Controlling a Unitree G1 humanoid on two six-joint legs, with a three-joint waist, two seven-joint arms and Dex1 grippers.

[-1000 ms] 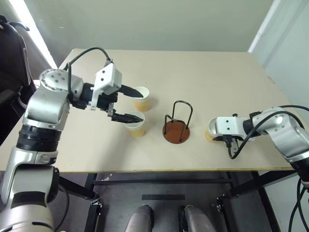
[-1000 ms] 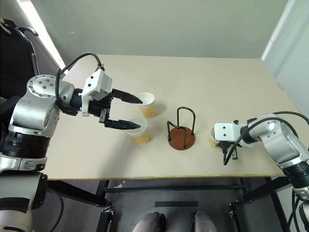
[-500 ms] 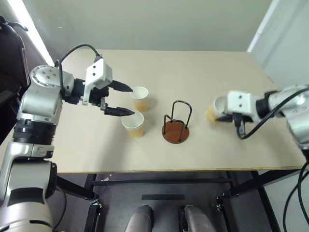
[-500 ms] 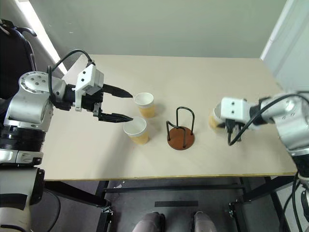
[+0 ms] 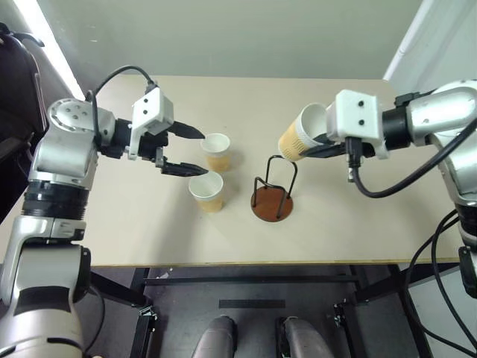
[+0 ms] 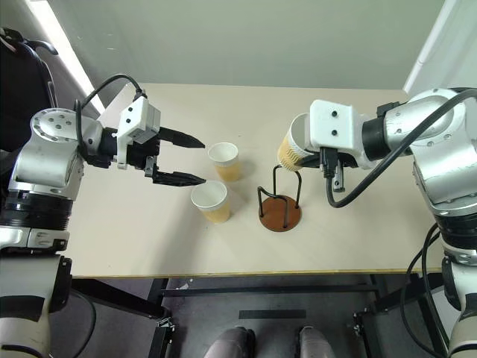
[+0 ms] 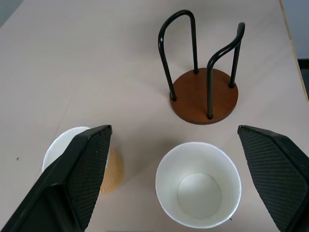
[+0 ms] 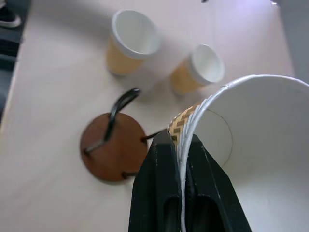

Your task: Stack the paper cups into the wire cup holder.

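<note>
Bright, even light; window glare upper left; soft shadows; sharp focus.

In the left wrist view the far paper cup (image 7: 82, 164) is half covered by the left gripper's finger (image 7: 72, 183), so only part of its rim and tan wall shows, and both fingers run off the picture's edge. In the right wrist view the held paper cup (image 8: 251, 145) is cut off at the edge, and its lower wall is hidden behind the right gripper's fingers (image 8: 166, 193). In the left eye view that cup (image 5: 302, 134) covers only the inner of the fingertips pinching its rim
</note>
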